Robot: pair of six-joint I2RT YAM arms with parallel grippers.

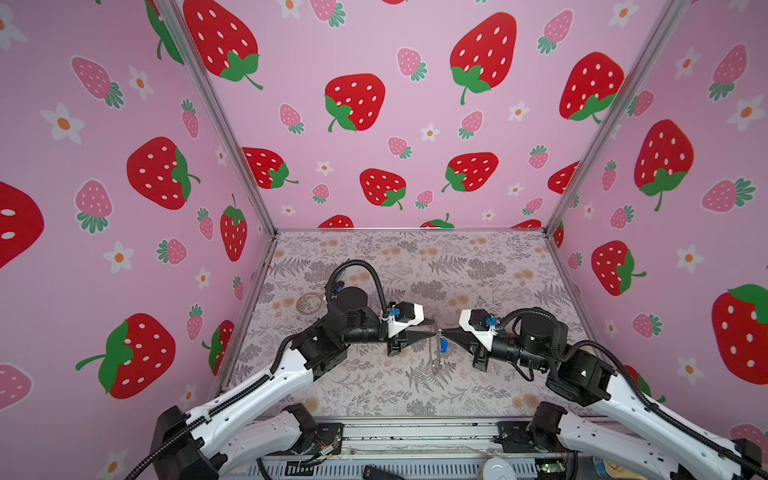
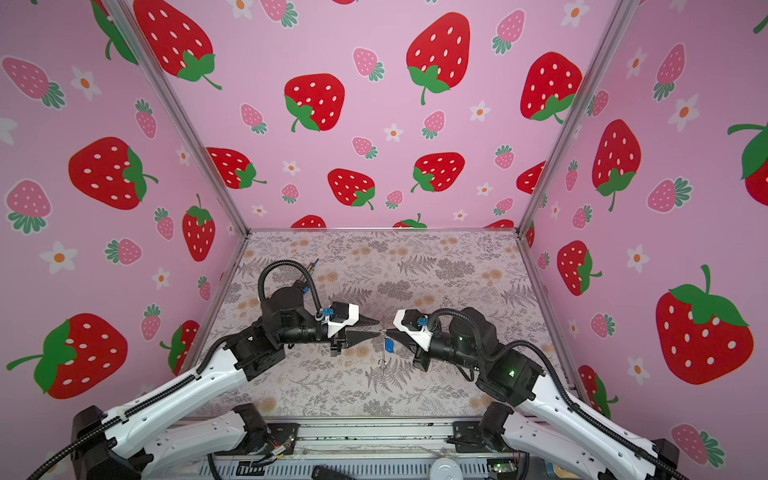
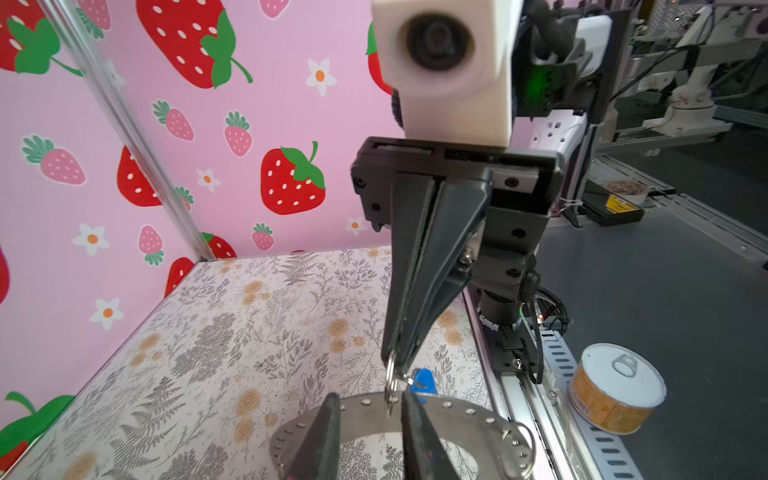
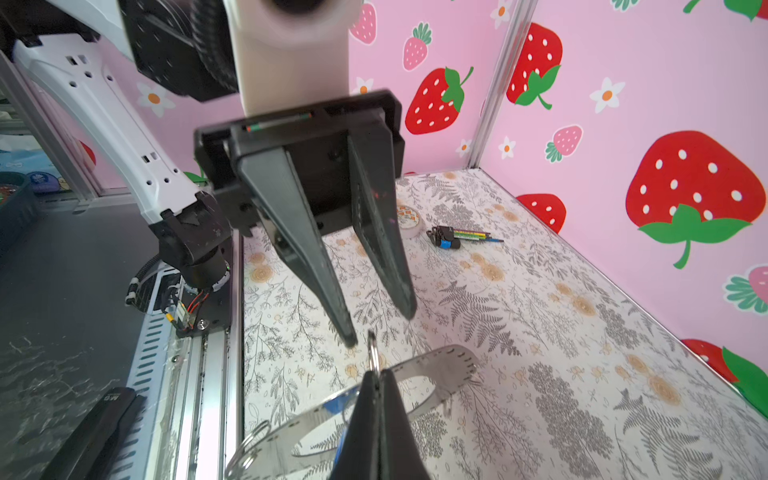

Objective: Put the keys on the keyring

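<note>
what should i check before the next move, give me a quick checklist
1. Right gripper shut on the split ring: ok
2. Left gripper open: ok
3. Keyring hanging below the right gripper: ok
4. Keys hanging beside the keyring: ok
5. Keys threaded onto the keyring: cannot tell

small ring (image 4: 372, 351) in right gripper (image 4: 376, 380)

light: bright, even | shadows: soft | edges: fisheye bend | blur: camera housing (image 4: 291, 50) | glare: keyring (image 4: 444, 361)
</note>
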